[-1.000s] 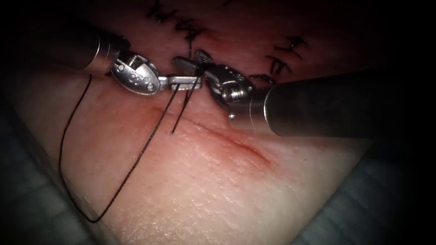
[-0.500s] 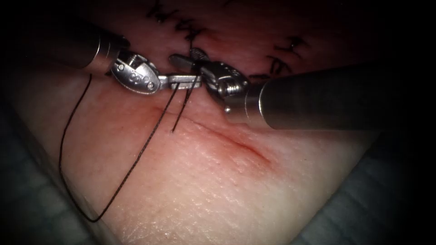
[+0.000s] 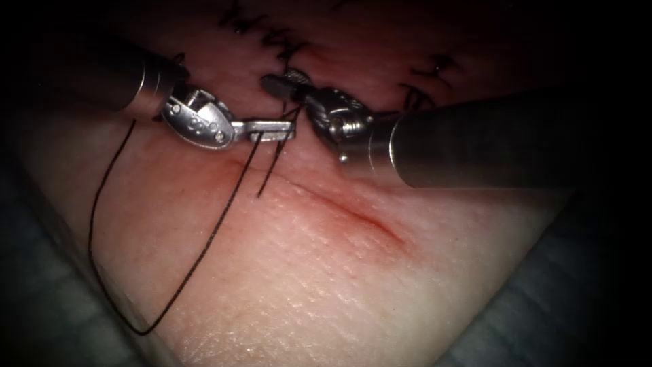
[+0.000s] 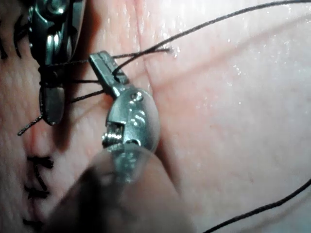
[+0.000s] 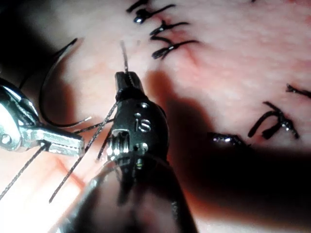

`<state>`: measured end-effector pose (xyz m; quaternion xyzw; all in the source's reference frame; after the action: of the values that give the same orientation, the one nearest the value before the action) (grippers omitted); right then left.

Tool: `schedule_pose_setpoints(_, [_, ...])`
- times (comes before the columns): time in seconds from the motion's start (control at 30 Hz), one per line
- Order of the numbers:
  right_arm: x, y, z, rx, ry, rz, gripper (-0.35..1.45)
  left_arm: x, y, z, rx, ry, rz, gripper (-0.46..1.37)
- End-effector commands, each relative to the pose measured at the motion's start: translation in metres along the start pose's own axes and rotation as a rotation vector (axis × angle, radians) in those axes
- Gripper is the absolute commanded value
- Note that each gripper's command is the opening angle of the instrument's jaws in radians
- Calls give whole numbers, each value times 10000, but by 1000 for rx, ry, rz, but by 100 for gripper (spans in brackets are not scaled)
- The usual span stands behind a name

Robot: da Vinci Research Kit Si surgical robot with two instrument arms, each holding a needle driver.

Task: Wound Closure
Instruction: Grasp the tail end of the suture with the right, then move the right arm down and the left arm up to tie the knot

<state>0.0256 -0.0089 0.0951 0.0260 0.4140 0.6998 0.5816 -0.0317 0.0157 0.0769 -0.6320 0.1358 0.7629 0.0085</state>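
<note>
Your left tool (image 3: pixel 275 129) is clamped on the thread (image 3: pixel 204 248) just above the cut (image 3: pixel 339 207), and your right tool (image 3: pixel 288 86) is closed on a short thread end beside it; with strands wound about the right tool's tip, this looks like knot tying. The needle (image 5: pixel 51 99) lies free on the tissue (image 3: pixel 326 285), held by neither tool and apparently not in the tissue. A knot here calls for even, opposite tension without tearing the tissue

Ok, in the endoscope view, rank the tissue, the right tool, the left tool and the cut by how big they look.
1. tissue
2. right tool, nearer the camera, so unsure
3. left tool
4. cut
</note>
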Motion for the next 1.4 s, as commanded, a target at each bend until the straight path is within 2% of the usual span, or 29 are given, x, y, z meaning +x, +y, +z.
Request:
schedule_pose_setpoints(0.03, [1, -1, 0, 16, -8, -3, -35, 0, 0, 0, -3, -1, 1, -35])
schedule_pose_setpoints(0.43, [2, -7, -11, 17, -36, -20, -35, -2, -1, -5, -2, -5, -10, -35])
schedule_pose_setpoints(0.73, [1, -18, -15, 27, -5, -42, -35, -5, -5, -9, 15, -27, -38, -35])
schedule_pose_setpoints(1.13, [-3, -35, -23, 32, 4, -58, -35, -6, -6, -12, 44, -67, -131, -35])
schedule_pose_setpoints(1.4, [-10, -51, -33, 39, 12, -93, -35, -7, -10, -16, 56, -82, -133, -35])
